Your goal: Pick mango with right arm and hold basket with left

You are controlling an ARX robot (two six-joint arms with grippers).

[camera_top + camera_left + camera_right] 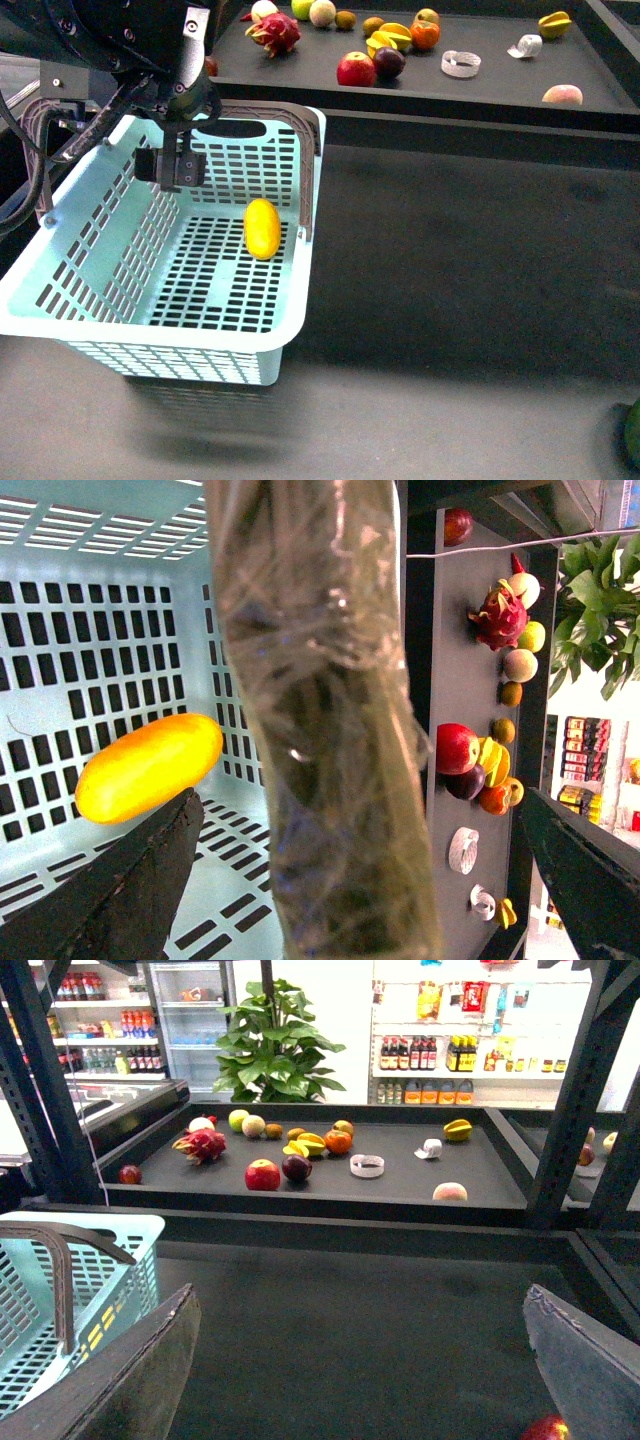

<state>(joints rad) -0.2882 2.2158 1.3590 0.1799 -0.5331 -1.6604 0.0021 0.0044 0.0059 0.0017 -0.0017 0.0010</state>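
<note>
Left gripper [180, 165] sits over the basket's [150, 340] far rim with its jaws spread around a plastic-wrapped ribbed handle [330, 730], not clamped. Right gripper [355, 1380] hangs wide open over bare dark table, holding nothing. The smooth yellow oval mango [262, 228] lies on the basket's slotted aqua floor, near the right wall.

A dark grey worktop [460, 280] carries a pale aqua basket [60, 310] at its left side, while a dark green fruit [632, 432] sits at the near right edge.
</note>
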